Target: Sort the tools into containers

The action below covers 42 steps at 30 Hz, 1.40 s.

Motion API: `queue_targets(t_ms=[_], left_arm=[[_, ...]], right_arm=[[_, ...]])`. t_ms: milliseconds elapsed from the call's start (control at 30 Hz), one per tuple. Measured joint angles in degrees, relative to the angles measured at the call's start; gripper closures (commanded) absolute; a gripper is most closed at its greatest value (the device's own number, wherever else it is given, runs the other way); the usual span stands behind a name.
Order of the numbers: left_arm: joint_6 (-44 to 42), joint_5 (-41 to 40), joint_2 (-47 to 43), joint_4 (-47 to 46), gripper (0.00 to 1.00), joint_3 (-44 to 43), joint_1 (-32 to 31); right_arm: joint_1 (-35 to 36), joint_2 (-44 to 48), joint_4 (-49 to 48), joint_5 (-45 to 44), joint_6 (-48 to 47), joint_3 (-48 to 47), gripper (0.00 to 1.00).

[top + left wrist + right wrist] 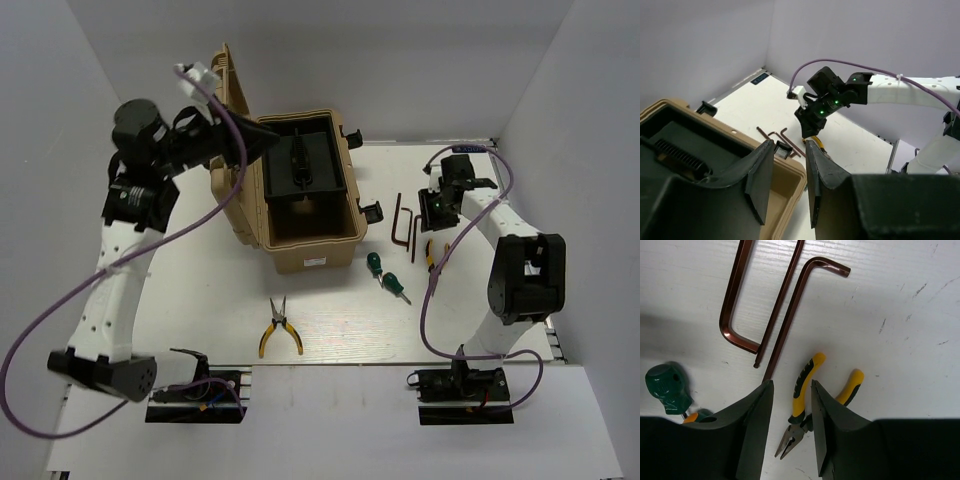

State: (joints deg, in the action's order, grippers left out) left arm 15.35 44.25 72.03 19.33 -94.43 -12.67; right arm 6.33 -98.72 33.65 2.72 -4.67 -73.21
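Observation:
The tan toolbox [305, 245] stands open with its black inner tray [300, 165] in place. My left gripper [268, 140] is open and empty above the box's back left; the left wrist view [789, 150] shows the box rim [790, 175] below it. My right gripper [437, 218] is open, low over yellow-handled pliers [807, 385], with its fingers [757, 430] on either side of one handle. Three brown hex keys [790, 305] lie just beyond. Two green screwdrivers [374, 263] [397, 285] lie right of the box. A second pair of pliers [279, 328] lies in front of it.
The toolbox lid [228, 110] stands upright at the back left. A black side latch [372, 211] sticks out toward the hex keys. White walls enclose the table on the left, back and right.

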Motion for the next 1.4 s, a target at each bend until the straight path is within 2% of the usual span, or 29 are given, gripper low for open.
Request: queue_targets(t_ms=[133,300,333,433,467,567,633,800,967,1200,1400], left_arm=[[-3.04,-3.48,6.71,2.78,0.58,-4.55,-6.05],[-7.85,-12.5,13.75,10.69,0.58,-9.84,-12.79],[-8.63,-14.21,14.53,11.82,0.55,-10.97,-13.49],[-10.78,-17.99,15.1,14.86,0.41,-14.58,-14.47],[-11.26,-18.43,15.06,15.08,0.33,-16.09,-14.69],[-11.58,-16.79,14.21,14.32,0.27,-18.86,-15.15],[-11.65,-14.62,13.68,13.73,0.27,-19.08,-16.13],[-13.68,-13.62,14.23,14.29,0.26,-14.69,-21.31],[-16.15,-17.07,17.92,17.81,0.26,-12.55,-27.67],[-18.32,-25.31,19.34,18.99,0.26,-6.82,-38.03],[-18.25,-32.92,19.32,16.79,0.27,0.57,-44.41]], right_arm=[[-0.31,0.63,-1.22,0.0,0.33,0.74,0.58],[-0.79,0.76,-1.6,0.33,1.64,0.98,0.58],[-1.01,0.59,-1.9,0.55,1.95,0.98,0.56],[-1.31,-1.2,-2.14,1.92,3.13,-0.26,0.54],[-1.36,-2.32,-2.29,2.51,3.52,-1.05,0.54],[-1.49,-6.86,-2.38,4.46,4.66,-4.5,0.52],[-1.46,-10.36,-2.32,4.98,5.42,-7.41,0.52],[-1.27,-16.76,-2.05,3.89,7.32,-11.98,0.52],[-1.16,-18.14,-1.77,2.4,8.11,-12.2,0.52],[-1.01,-19.12,-1.49,0.42,8.79,-12.52,0.56],[-0.94,-19.17,-1.36,-0.02,8.76,-12.5,0.59]])
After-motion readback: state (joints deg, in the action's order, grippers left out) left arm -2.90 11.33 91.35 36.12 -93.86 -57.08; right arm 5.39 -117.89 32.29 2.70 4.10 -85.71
